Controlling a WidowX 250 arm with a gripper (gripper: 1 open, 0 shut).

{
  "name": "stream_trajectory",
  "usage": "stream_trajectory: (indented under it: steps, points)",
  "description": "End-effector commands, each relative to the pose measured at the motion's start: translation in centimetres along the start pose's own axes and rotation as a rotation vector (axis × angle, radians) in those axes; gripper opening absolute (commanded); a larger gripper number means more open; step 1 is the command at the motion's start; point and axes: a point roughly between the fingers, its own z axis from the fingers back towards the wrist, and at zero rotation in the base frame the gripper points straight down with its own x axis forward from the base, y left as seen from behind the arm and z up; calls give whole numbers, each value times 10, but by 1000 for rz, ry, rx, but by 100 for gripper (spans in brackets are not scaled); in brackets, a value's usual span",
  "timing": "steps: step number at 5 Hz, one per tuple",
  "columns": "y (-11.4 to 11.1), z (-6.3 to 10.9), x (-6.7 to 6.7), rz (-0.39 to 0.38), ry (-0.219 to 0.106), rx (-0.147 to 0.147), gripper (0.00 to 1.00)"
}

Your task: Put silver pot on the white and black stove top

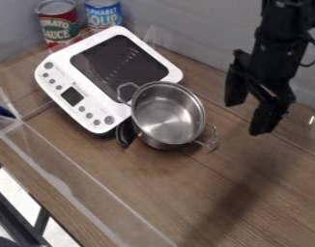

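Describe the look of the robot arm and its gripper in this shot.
The gripper is all black: two long, flat, blocky fingers hang from a wider black body. Above it the arm is black too, chunky and boxy, running out of the top of the picture. A black cable loops off its right side; no markings or coloured parts can be made out.

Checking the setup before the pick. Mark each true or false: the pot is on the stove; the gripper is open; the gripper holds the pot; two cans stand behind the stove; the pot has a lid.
1. The silver pot sits on the stove top. False: it rests on the wooden table, against the stove's front corner.
2. The gripper is open. True.
3. The gripper holds the pot. False: it hangs to the pot's right, apart from it, empty.
4. Two cans stand behind the stove. True.
5. The pot has a lid. False: it is open, its inside showing.
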Motion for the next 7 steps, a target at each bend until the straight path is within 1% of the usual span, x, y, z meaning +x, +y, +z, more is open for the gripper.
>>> stream_trajectory:
  steps: [1,3,4,6,7]
  points:
    - [14,14,11,-38,-62,46,100]
    - [18,11,19,-67,-89,66,100]
    - [20,11,22,-65,-101,71,100]
    - [23,16,23,-21,-125,71,100]
    - [22,16,24,-13,-141,70,100]
